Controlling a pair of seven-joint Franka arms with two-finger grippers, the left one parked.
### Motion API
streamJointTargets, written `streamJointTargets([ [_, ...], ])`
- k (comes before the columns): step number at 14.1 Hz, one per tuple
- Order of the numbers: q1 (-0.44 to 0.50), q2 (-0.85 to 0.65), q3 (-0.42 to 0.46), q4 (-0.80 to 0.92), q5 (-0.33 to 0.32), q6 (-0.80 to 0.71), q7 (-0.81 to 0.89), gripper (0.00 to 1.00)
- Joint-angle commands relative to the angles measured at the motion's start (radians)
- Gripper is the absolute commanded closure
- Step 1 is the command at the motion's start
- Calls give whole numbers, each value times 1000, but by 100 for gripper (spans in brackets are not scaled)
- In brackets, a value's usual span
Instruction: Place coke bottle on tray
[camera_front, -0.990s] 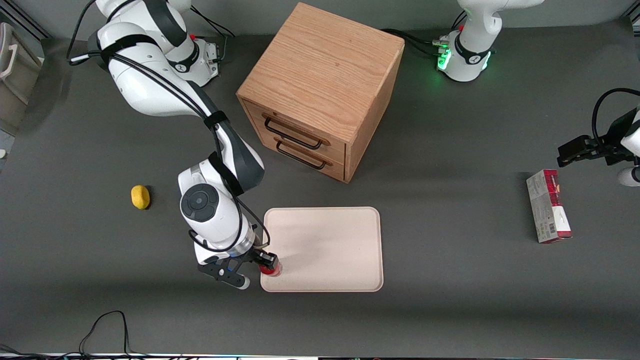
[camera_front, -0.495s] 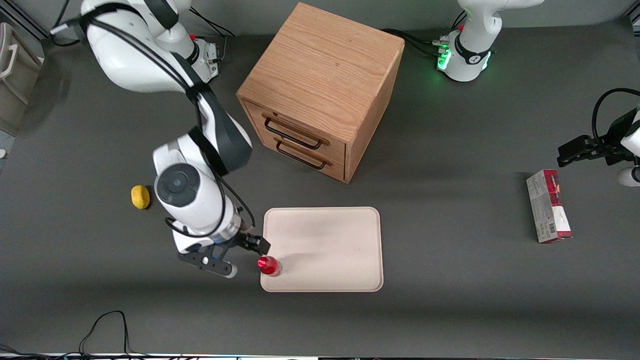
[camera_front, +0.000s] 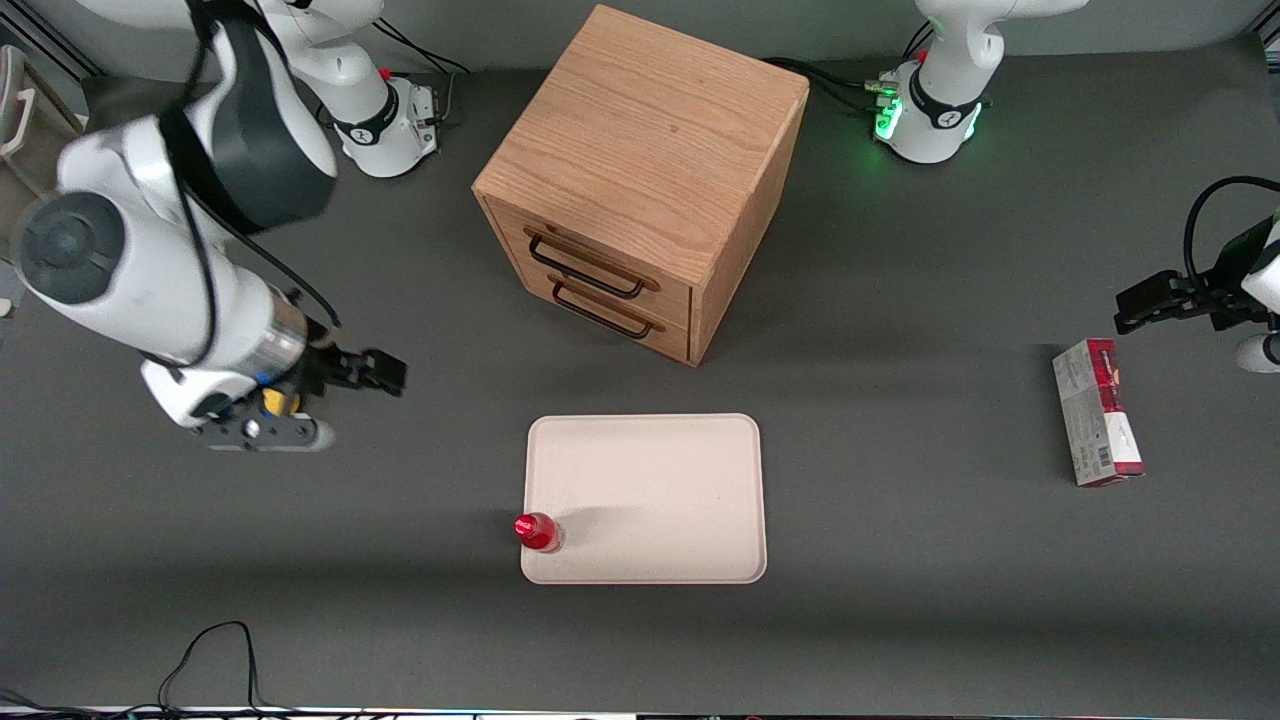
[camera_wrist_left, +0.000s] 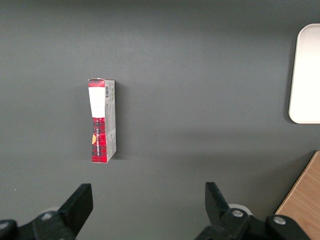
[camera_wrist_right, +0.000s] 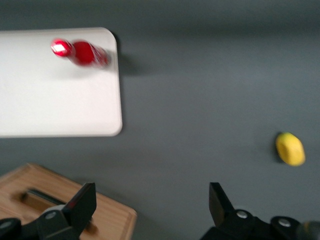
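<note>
The coke bottle (camera_front: 537, 531), small, red and glossy, stands upright on the tray (camera_front: 660, 480), at the tray corner nearest the front camera toward the working arm's end. It also shows in the right wrist view (camera_wrist_right: 80, 52) on the tray (camera_wrist_right: 50, 100). My right gripper (camera_front: 345, 405) is open and empty, raised above the table, well away from the bottle and farther from the front camera than it. In the right wrist view the gripper (camera_wrist_right: 150, 205) shows its two black fingers wide apart with nothing between them.
A wooden two-drawer cabinet (camera_front: 640, 180) stands farther from the front camera than the tray. A yellow lemon (camera_wrist_right: 290, 149) lies on the table under my wrist. A red-and-grey carton (camera_front: 1097, 410) lies toward the parked arm's end.
My gripper let go of the coke bottle on the tray corner, then rose and swung away toward the working arm's end. The bottle stays upright where it was set.
</note>
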Motion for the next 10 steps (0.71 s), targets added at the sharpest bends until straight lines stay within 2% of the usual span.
streamJointTargets([
  [1, -2, -220, -56, -258, 21, 33, -59, 0],
  [5, -69, -326, -83, -320, 19, 22, -128, 0],
  [10, -72, -337, -91, -313, -2, 22, -119, 0],
])
